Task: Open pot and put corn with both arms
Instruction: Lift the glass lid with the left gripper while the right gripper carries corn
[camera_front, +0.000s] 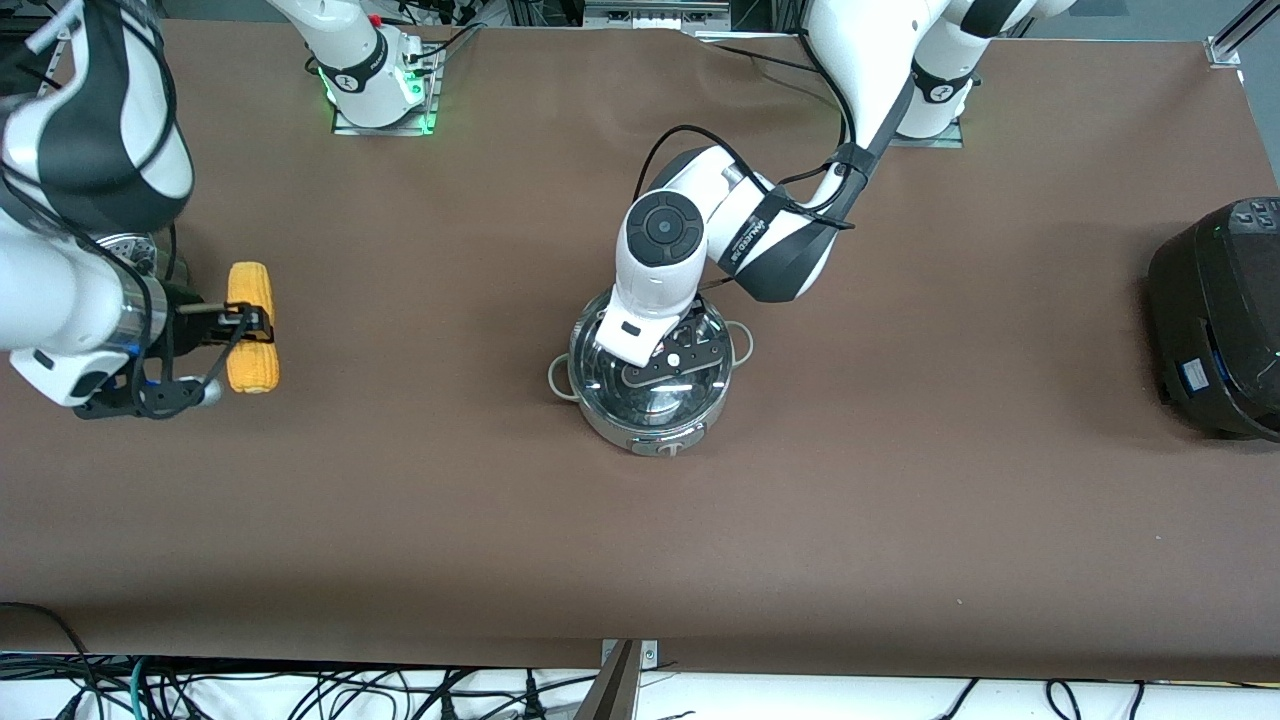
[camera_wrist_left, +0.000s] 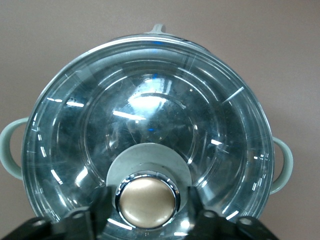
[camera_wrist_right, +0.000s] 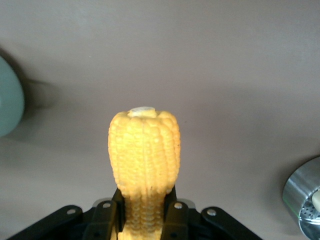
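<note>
Fingers (camera_wrist_right: 176, 220) of the right gripper (camera_front: 250, 322) pinch the yellow-orange husk-free corn cob (camera_front: 251, 326) across its middle, near the worktop edge at the right arm's end; its long axis runs from the robots' edge toward the camera's edge. It is held clear of the brown worktop (camera_front: 900, 500). Mid-table stands the shallow shiny steel pot (camera_front: 648, 372), round glass lid (camera_wrist_left: 150, 140) on (not yet opened), toward the left arm's end from the cob. Over it, the left gripper (camera_wrist_left: 147, 210) straddles the brass-coloured knob (camera_wrist_left: 147, 201), fingers just beside it, not yet closed on it.
</note>
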